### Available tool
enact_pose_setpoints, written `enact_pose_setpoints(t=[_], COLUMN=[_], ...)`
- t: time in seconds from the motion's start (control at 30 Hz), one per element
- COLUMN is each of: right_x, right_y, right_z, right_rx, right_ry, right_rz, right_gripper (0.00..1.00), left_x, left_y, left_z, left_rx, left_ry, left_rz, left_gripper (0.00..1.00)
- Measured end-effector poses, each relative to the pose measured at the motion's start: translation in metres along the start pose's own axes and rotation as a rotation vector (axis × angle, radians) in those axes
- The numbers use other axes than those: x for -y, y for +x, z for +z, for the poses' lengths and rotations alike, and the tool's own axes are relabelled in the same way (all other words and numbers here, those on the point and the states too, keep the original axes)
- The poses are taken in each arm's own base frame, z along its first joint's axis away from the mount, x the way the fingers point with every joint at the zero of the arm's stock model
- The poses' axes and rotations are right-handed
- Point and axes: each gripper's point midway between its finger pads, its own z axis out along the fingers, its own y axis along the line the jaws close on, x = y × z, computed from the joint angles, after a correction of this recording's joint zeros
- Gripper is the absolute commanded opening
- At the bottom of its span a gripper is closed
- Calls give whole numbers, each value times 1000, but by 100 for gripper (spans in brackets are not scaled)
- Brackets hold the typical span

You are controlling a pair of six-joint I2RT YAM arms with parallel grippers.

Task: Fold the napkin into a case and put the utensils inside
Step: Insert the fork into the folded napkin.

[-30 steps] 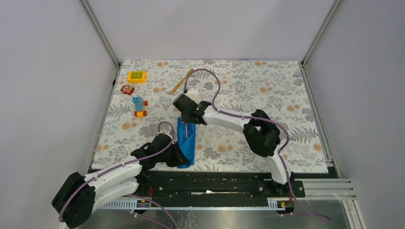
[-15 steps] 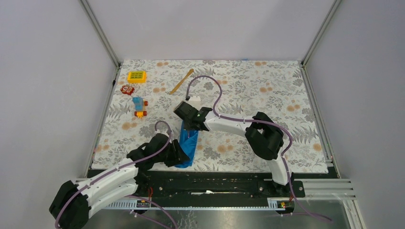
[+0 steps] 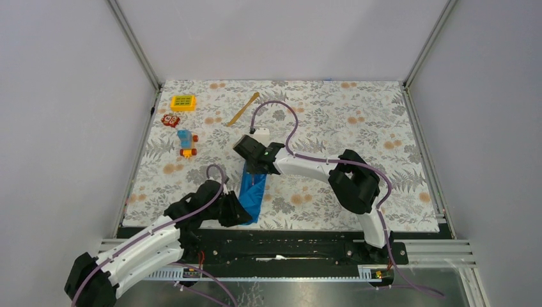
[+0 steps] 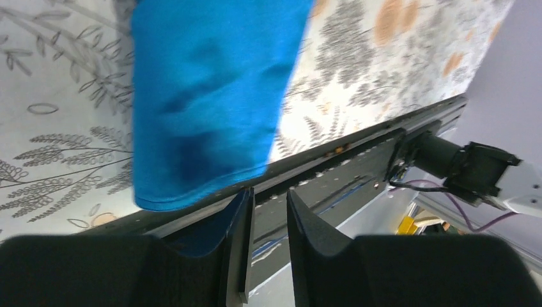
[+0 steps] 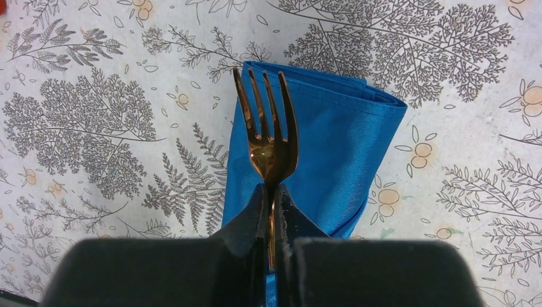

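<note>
While the right gripper hangs over the far end of the royal-blue cloth napkin, its jaws are pressed tight on the handle of a slim copper-coloured metal fork. The tines stick out ahead of the fingers, above the cloth. The napkin lies folded into a long narrow strip on the leaf-printed tablecloth. It runs from the near edge of the table away towards the middle, leaning a little to the right.

What counts for the coming move, as I see it, is that the fork's length lies nearly in line with the strip's length. The tines reach just short of the end where the folded layers show, so a push along that line looks like the way in. I cannot tell whether the tines touch the cloth, nor where the pocket opens.

The left gripper sits at the strip's near end, its fingers a narrow gap apart. Only the black rail shows through that gap, and the cloth's hem is just beyond the tips.

The other utensil, a flat tan wooden knife-like stick, lies well apart towards the far side, nearer the right arm.
</note>
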Motion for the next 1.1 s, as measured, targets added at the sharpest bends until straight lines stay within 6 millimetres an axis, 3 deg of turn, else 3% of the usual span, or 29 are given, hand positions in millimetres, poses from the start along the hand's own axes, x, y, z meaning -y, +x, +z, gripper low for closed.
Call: enact_pose_setpoints(t=[0.2,0.8,1.1], right_x=[3,18,20], right_y=[6,30,33], right_z=[-2,-9,-9], right_rx=[-28,-105,-112], right_ry=[11,97,108], right_rz=[14,126,130], right_gripper=[0,1,17], left_x=[-37,-28,-28], left_y=[19,9,8], left_z=[20,32,31], left_rx=[-81,-39,-30], left_ry=[-100,-44,-47], left_rz=[-51,-51,-48], left_gripper=[26,27,28])
